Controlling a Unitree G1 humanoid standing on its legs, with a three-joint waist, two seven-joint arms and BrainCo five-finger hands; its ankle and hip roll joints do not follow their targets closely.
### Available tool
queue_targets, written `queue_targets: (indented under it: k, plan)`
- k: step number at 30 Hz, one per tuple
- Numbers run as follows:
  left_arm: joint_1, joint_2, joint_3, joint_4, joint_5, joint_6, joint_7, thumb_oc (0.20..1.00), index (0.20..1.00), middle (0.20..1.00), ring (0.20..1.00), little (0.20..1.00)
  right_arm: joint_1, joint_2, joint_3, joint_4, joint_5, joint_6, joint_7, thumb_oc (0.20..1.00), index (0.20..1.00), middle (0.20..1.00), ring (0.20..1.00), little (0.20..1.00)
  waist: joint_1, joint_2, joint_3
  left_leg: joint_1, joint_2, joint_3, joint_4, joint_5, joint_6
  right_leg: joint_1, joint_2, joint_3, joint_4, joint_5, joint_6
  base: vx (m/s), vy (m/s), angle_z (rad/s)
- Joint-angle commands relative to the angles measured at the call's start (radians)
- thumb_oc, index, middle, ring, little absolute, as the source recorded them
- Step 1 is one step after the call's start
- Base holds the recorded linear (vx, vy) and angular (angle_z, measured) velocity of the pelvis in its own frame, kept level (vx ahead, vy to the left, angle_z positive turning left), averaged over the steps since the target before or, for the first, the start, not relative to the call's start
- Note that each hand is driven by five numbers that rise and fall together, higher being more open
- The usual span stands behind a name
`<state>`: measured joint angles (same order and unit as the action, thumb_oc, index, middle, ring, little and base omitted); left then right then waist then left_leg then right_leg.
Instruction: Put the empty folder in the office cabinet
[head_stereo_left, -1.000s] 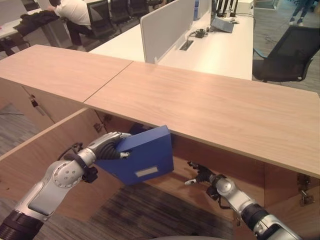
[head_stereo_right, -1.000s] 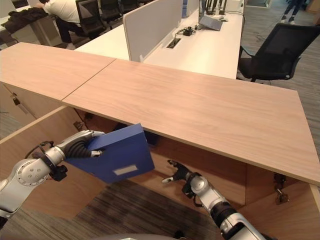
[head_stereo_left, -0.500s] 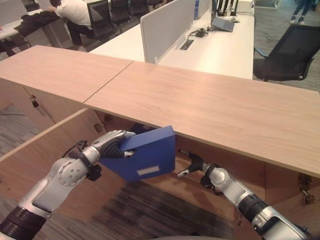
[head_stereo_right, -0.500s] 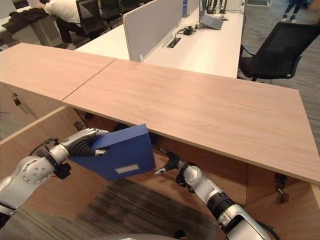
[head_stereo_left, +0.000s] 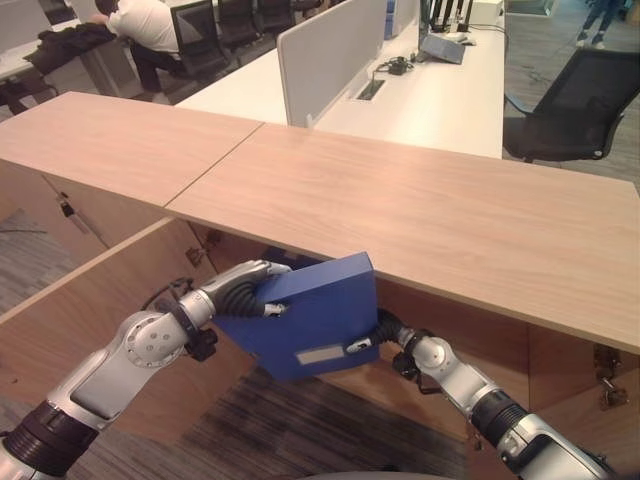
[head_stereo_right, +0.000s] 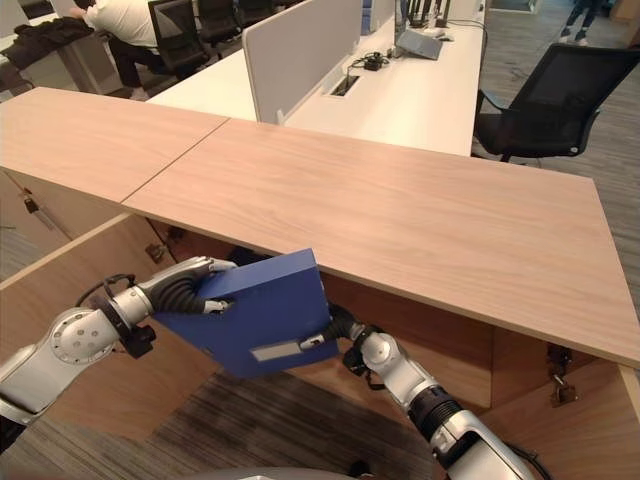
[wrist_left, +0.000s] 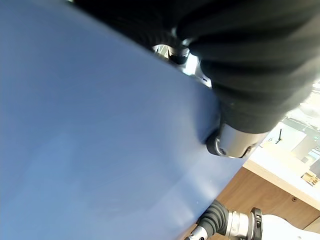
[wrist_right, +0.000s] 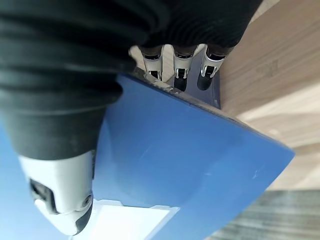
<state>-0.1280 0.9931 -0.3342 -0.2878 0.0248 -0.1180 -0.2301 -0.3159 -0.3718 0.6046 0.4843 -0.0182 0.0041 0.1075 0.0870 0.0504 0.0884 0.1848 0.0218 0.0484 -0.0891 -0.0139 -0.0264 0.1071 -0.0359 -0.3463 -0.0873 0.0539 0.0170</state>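
Gripping blue folder (head_stereo_left: 305, 320) lower centre, left hand (head_stereo_left: 243, 292) clamped, right hand (wrist_right: 75, 165) still open | risk: top corner catching cabinet top (head_stereo_left: 420, 215)

Folder (head_stereo_left: 305, 315) under cabinet top (head_stereo_left: 420, 215) front edge, between left hand (head_stereo_left: 240, 290) and right hand (head_stereo_left: 385, 330).

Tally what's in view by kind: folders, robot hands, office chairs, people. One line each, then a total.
Folders: 2, the held blue folder and another inside the cabinet
Robot hands: 2, the left hand and the right hand, both on the folder
Office chairs: 4, counting the nearest black chair and the row at the far desks
People: 2, one seated person, one standing far off, seen by the legs
Total: 10
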Motion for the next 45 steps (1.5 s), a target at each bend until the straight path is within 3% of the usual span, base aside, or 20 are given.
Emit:
queue_targets:
  k: [1,6,8,11,12,13,14,15,18,25,27,28,29,30,31,32,35,41,45]
  plan:
    - [-0.119,0.006,-0.034,-0.085,-0.116,-0.067,0.043,0.200,0.200,0.200,0.200,0.200,-0.076,0.104,0.081,0.006,0.044,-0.065,0.003,1.000,1.000,1.000,1.000,1.000,-0.018,-0.070,-0.044,-0.080,-0.006,0.029,0.002,-0.010,-0.017,0.086,-0.061,0.050,0.000,-0.079,0.101,0.00,0.000,0.00]
    - [-0.177,-0.047,-0.097,-0.060,-0.203,-0.065,0.042,0.200,0.200,0.200,0.200,0.200,-0.091,0.127,0.097,0.020,0.071,-0.064,0.002,1.000,1.000,1.000,1.000,1.000,-0.021,-0.071,-0.043,-0.079,-0.005,0.030,0.002,-0.010,-0.017,0.086,-0.062,0.050,0.000,-0.079,0.099,0.00,0.000,0.00]
    - [-0.214,-0.082,-0.140,-0.048,-0.323,-0.055,0.018,0.200,0.200,0.200,0.200,0.200,-0.097,0.150,0.116,0.047,0.132,-0.054,0.031,1.000,1.000,1.000,1.000,1.000,-0.023,-0.070,-0.046,-0.079,-0.006,0.030,0.002,-0.009,-0.017,0.086,-0.063,0.051,0.000,-0.077,0.098,0.00,0.000,0.00]
    - [-0.271,-0.110,-0.171,-0.021,-0.366,-0.055,0.024,0.200,0.200,0.200,0.200,0.200,-0.109,0.182,0.156,0.089,0.214,-0.040,0.081,1.000,1.000,1.000,1.000,1.000,-0.021,-0.073,-0.049,-0.079,-0.006,0.031,0.002,-0.007,-0.019,0.088,-0.063,0.052,0.000,-0.077,0.098,0.00,0.000,0.00]
    - [-0.319,-0.126,-0.184,-0.009,-0.334,-0.066,0.040,0.200,0.200,0.200,0.200,0.200,-0.119,0.202,0.181,0.111,0.275,-0.030,0.118,0.846,0.846,0.846,0.846,0.846,-0.017,-0.077,-0.050,-0.080,-0.006,0.029,0.002,-0.006,-0.020,0.089,-0.062,0.051,0.000,-0.077,0.098,0.00,0.000,0.00]
    - [-0.328,-0.140,-0.185,-0.010,-0.327,-0.070,0.044,0.200,0.200,0.200,0.200,0.200,-0.121,0.209,0.187,0.113,0.298,-0.026,0.127,0.617,0.617,0.617,0.617,0.617,-0.015,-0.080,-0.051,-0.080,-0.005,0.029,0.002,-0.005,-0.021,0.089,-0.062,0.049,0.000,-0.077,0.098,0.00,0.000,0.00]
    - [-0.329,-0.140,-0.186,-0.010,-0.327,-0.071,0.045,0.200,0.200,0.200,0.200,0.200,-0.122,0.209,0.187,0.114,0.299,-0.026,0.128,0.520,0.520,0.520,0.520,0.520,-0.015,-0.080,-0.050,-0.080,-0.006,0.029,0.002,-0.005,-0.021,0.089,-0.063,0.049,0.000,-0.077,0.098,0.00,0.000,0.00]
    - [-0.351,-0.182,-0.197,-0.013,-0.322,-0.073,0.039,0.200,0.200,0.200,0.200,0.200,-0.134,0.227,0.214,0.123,0.343,-0.018,0.161,0.200,0.200,0.200,0.200,0.200,-0.010,-0.084,-0.051,-0.081,-0.006,0.027,0.002,-0.004,-0.022,0.089,-0.063,0.048,0.000,-0.077,0.097,0.00,0.000,0.00]
    - [-0.355,-0.197,-0.201,-0.011,-0.318,-0.074,0.038,0.200,0.200,0.200,0.200,0.200,-0.134,0.229,0.224,0.120,0.350,-0.015,0.170,0.200,0.200,0.200,0.200,0.200,-0.008,-0.085,-0.052,-0.081,-0.005,0.027,0.002,-0.004,-0.022,0.089,-0.063,0.047,0.000,-0.077,0.097,0.00,0.000,0.00]
    - [-0.329,-0.339,-0.215,0.038,-0.331,-0.055,0.025,0.200,0.200,0.200,0.200,0.200,-0.062,0.279,0.215,0.100,0.586,0.014,0.195,0.200,0.200,0.200,0.200,0.200,-0.013,-0.086,-0.048,-0.085,-0.004,0.030,0.002,-0.002,-0.022,0.084,-0.064,0.046,0.000,-0.075,0.095,0.00,0.000,0.00]
    - [-0.306,-0.342,-0.210,0.056,-0.335,-0.045,0.016,0.231,0.231,0.231,0.231,0.231,-0.042,0.260,0.196,0.100,0.551,-0.001,0.176,0.200,0.200,0.200,0.200,0.200,-0.018,-0.084,-0.048,-0.085,-0.004,0.031,0.002,-0.002,-0.022,0.083,-0.064,0.046,0.000,-0.073,0.095,0.00,0.000,0.00]
    - [-0.306,-0.342,-0.210,0.056,-0.335,-0.045,0.016,0.285,0.285,0.285,0.285,0.285,-0.041,0.260,0.196,0.100,0.551,-0.001,0.176,0.200,0.200,0.200,0.200,0.200,-0.018,-0.084,-0.048,-0.085,-0.004,0.031,0.002,-0.002,-0.021,0.083,-0.064,0.046,0.000,-0.073,0.095,0.00,0.000,0.00]
    - [-0.291,-0.335,-0.211,0.062,-0.346,-0.035,0.007,0.523,0.523,0.523,0.523,0.523,-0.034,0.252,0.186,0.111,0.524,-0.002,0.171,0.200,0.200,0.200,0.200,0.200,-0.019,-0.083,-0.049,-0.086,-0.004,0.032,0.002,-0.003,-0.021,0.083,-0.064,0.045,0.000,-0.074,0.095,0.00,0.000,0.00]
    - [-0.290,-0.335,-0.211,0.062,-0.346,-0.035,0.006,0.586,0.586,0.586,0.586,0.586,-0.033,0.252,0.186,0.112,0.523,-0.002,0.171,0.200,0.200,0.200,0.200,0.200,-0.019,-0.083,-0.049,-0.086,-0.004,0.032,0.002,-0.003,-0.021,0.083,-0.064,0.045,0.000,-0.074,0.095,0.00,0.000,0.00]
    - [-0.284,-0.328,-0.209,0.063,-0.352,-0.030,0.001,0.749,0.749,0.749,0.749,0.749,-0.026,0.248,0.180,0.119,0.508,0.000,0.170,0.200,0.200,0.200,0.200,0.200,-0.020,-0.082,-0.050,-0.085,-0.004,0.032,0.002,-0.004,-0.021,0.083,-0.064,0.044,0.000,-0.074,0.095,0.00,0.000,0.00]
    - [-0.266,-0.320,-0.203,0.067,-0.361,-0.022,-0.007,1.000,1.000,1.000,1.000,1.000,-0.015,0.244,0.175,0.131,0.488,0.006,0.172,0.200,0.200,0.200,0.200,0.200,-0.022,-0.082,-0.050,-0.085,-0.003,0.033,0.002,-0.005,-0.021,0.083,-0.064,0.044,0.000,-0.073,0.096,0.00,0.000,0.00]
    - [-0.208,-0.307,-0.198,0.108,-0.407,0.001,-0.034,1.000,1.000,1.000,1.000,1.000,0.026,0.217,0.148,0.156,0.443,0.015,0.173,0.200,0.200,0.200,0.200,0.200,-0.028,-0.077,-0.048,-0.084,-0.004,0.035,0.002,-0.004,-0.022,0.081,-0.064,0.046,0.000,-0.072,0.097,0.00,0.000,0.00]
    - [0.046,-0.218,-0.107,0.233,-0.387,0.058,-0.115,1.000,1.000,1.000,1.000,1.000,0.177,0.068,0.013,0.184,0.350,0.034,0.198,0.200,0.200,0.200,0.200,0.200,-0.033,-0.078,-0.040,-0.085,-0.006,0.040,0.002,-0.007,-0.022,0.078,-0.066,0.047,0.000,-0.071,0.103,0.00,0.000,0.00]
    - [0.203,-0.244,-0.015,0.373,-0.351,0.104,-0.126,1.000,1.000,1.000,1.000,1.000,0.236,0.024,-0.087,0.229,0.330,0.058,0.199,0.200,0.200,0.200,0.200,0.200,-0.030,-0.081,-0.030,-0.091,-0.007,0.036,0.002,-0.009,-0.018,0.072,-0.067,0.049,0.000,-0.071,0.105,0.00,0.000,0.00]
